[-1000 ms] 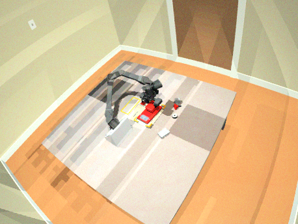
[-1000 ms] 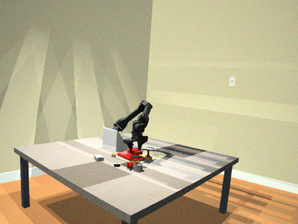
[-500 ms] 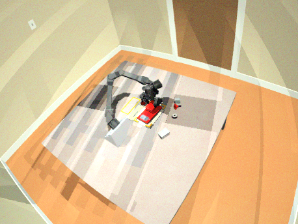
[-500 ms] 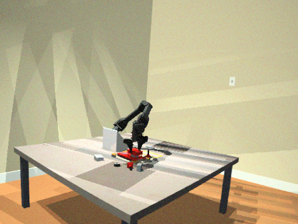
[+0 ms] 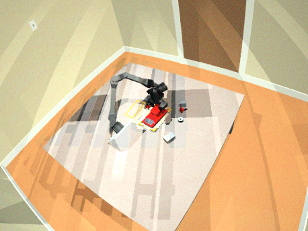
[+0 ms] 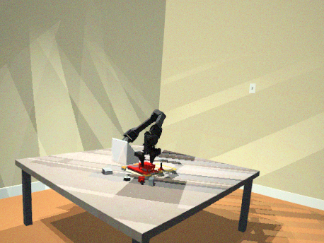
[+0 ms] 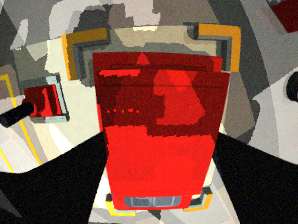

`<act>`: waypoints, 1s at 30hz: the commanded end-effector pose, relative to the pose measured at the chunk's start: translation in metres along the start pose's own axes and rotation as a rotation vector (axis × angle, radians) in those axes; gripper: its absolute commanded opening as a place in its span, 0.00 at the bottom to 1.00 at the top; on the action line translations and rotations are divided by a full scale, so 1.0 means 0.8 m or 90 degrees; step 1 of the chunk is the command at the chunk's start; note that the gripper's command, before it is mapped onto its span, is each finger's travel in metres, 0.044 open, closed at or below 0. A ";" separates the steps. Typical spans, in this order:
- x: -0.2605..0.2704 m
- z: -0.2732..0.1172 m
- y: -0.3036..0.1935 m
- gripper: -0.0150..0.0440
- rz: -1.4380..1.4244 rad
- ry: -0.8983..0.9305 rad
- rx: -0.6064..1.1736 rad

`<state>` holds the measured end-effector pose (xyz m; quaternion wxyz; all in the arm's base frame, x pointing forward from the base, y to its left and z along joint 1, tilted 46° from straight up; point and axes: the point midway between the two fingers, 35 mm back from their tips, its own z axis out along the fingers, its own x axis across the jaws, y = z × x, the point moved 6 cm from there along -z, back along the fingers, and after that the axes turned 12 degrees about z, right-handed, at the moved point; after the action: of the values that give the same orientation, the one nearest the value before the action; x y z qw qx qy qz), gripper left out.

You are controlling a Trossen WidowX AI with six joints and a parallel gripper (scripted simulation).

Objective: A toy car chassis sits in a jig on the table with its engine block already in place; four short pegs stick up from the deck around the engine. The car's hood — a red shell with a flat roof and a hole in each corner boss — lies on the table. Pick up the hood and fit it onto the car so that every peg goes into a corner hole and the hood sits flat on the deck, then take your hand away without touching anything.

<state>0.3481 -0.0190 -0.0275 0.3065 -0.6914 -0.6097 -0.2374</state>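
Observation:
The red hood (image 5: 155, 111) (image 6: 146, 166) (image 7: 160, 160) is between the fingers of my gripper (image 5: 155, 107) (image 6: 147, 163) (image 7: 160, 136), which is shut on its sides. The hood is over the engine end of the red car chassis (image 5: 148, 121) (image 6: 134, 169), low at the deck. The chassis sits in the pale jig with orange-yellow corner brackets (image 5: 153, 129) (image 7: 87, 36). In the wrist view the hood hides the engine block, the pegs and the corner holes, so I cannot tell whether the pegs are in the holes or whether it sits flat.
A small holder with a red part and black handle (image 7: 42, 100) stands beside the jig. On the other side are a wheel (image 5: 180, 119) (image 6: 126, 178), a red part (image 5: 182, 109) (image 6: 141, 179) and a grey block (image 6: 151, 181). A pale box (image 5: 169, 137) (image 6: 107, 171) and white panel (image 5: 122, 138) (image 6: 120, 150) stand farther off.

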 end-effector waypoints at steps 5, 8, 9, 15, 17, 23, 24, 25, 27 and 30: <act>-0.001 0.006 -0.001 0.25 0.005 0.002 0.002; -0.001 0.008 -0.001 0.25 0.005 0.003 0.002; -0.001 0.008 -0.001 0.25 0.005 0.003 0.002; -0.001 0.008 -0.001 0.25 0.005 0.002 0.002; -0.001 0.007 -0.001 0.25 0.005 0.002 0.002; -0.001 0.004 -0.001 0.25 0.005 0.002 0.001; -0.001 0.003 -0.001 0.25 0.004 0.002 0.001; -0.001 0.002 -0.001 0.25 0.004 0.002 0.001; -0.001 0.001 -0.001 0.25 0.004 0.001 0.001; -0.001 -0.001 -0.001 0.25 0.004 0.001 0.001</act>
<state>0.3466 -0.0186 -0.0291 0.3102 -0.6945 -0.6049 -0.2357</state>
